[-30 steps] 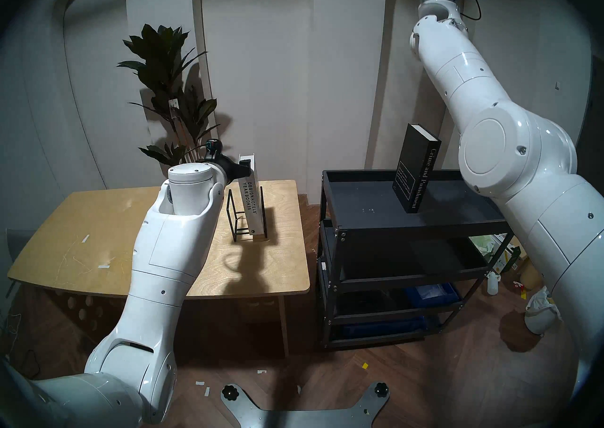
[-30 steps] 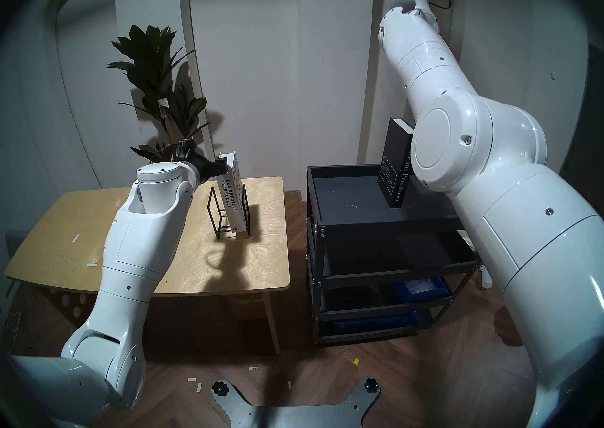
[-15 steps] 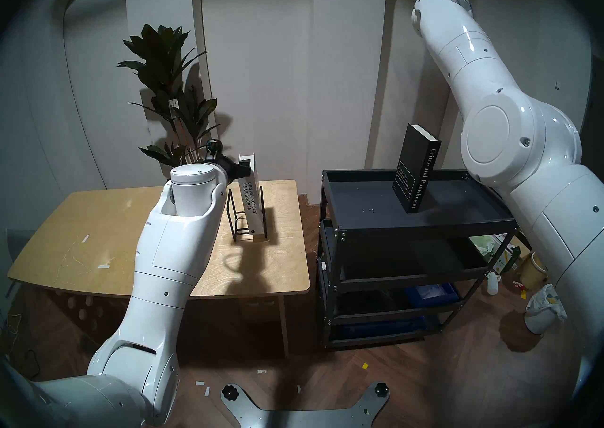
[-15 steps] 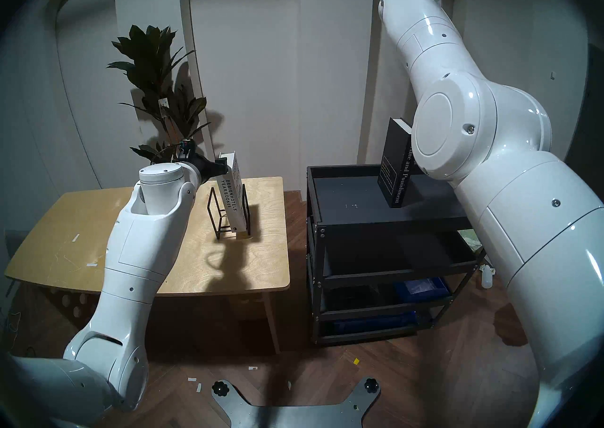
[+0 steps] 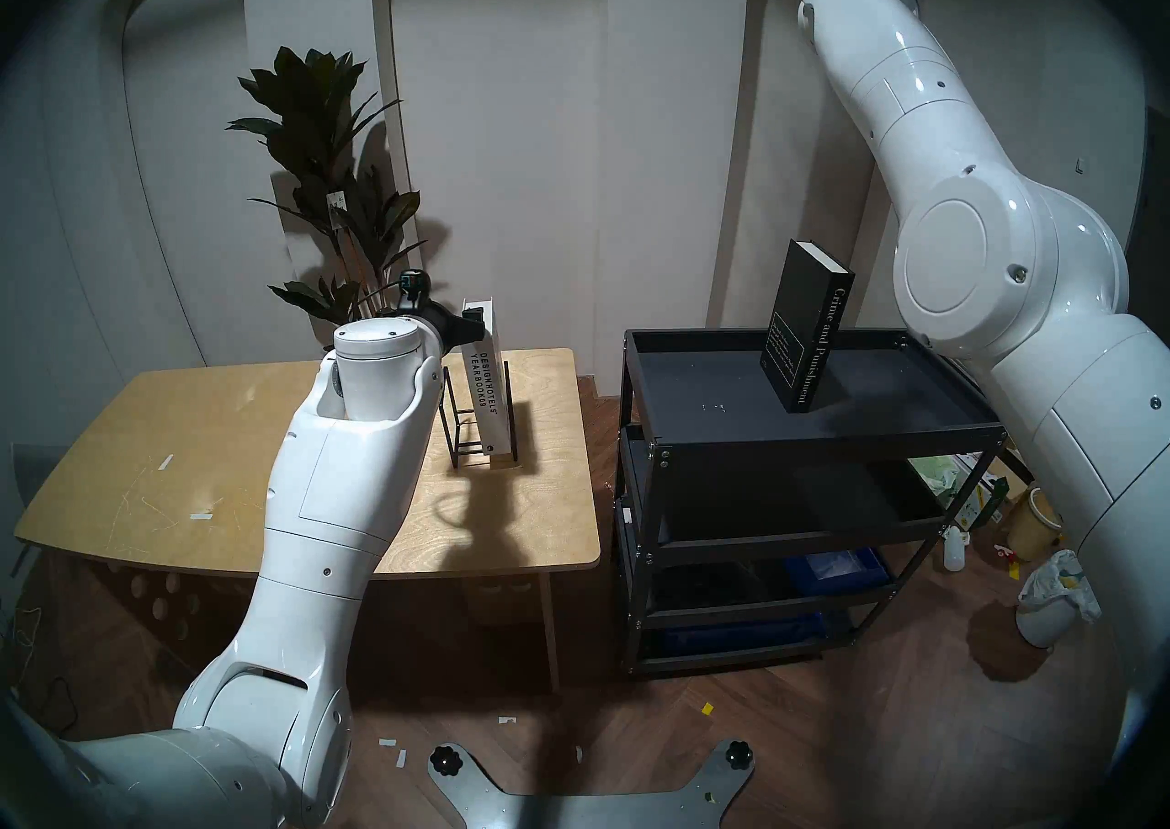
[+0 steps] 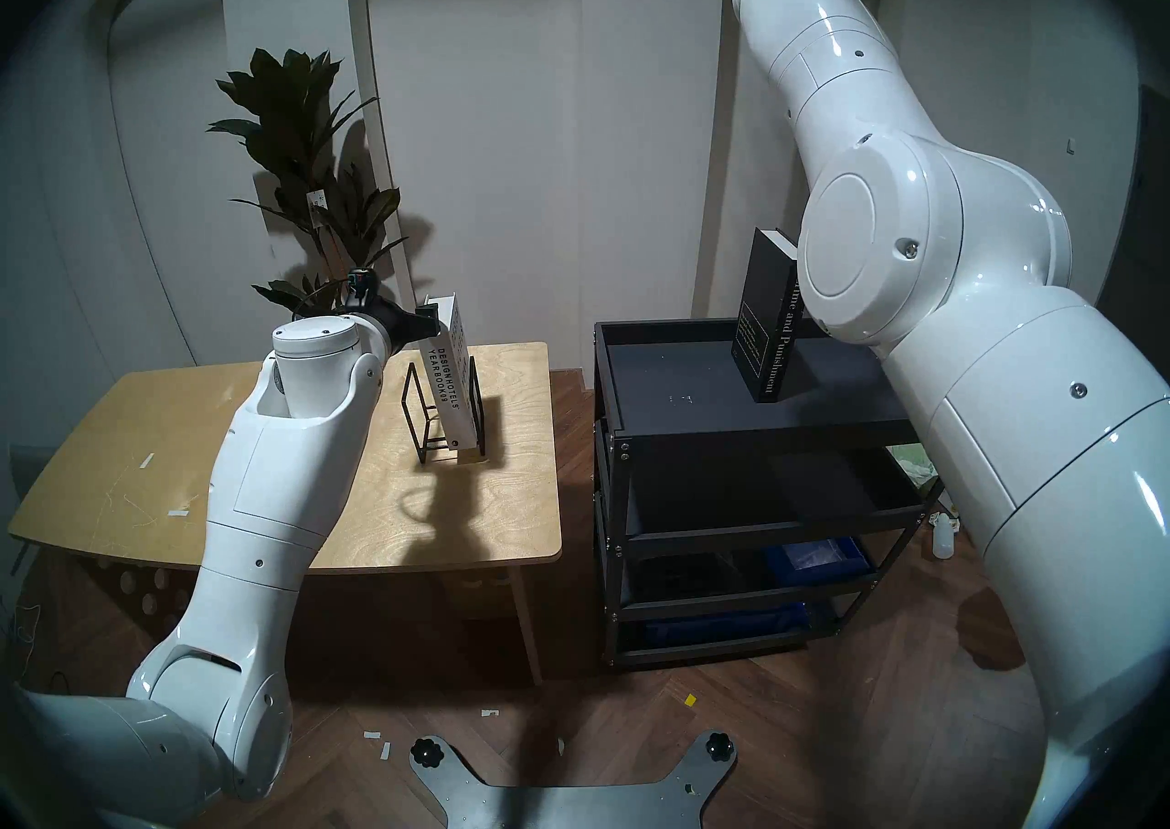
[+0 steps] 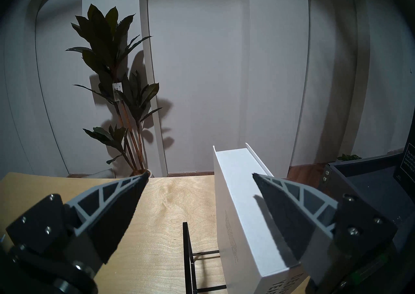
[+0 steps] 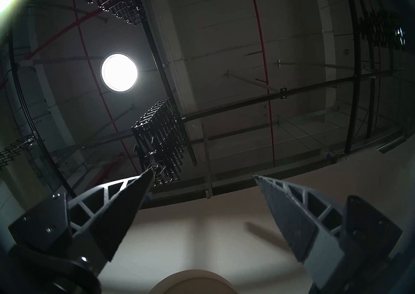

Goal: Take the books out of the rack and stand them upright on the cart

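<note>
Left claw reaches level with fingers spread wide; right claw points upward, spread empty.

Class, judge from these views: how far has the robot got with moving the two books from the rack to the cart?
Done: the dark book stands upright on the cart. In hand: the open left gripper is by the white book's top, not gripping. Left: lift it from the rack and stand it on the cart.
</note>
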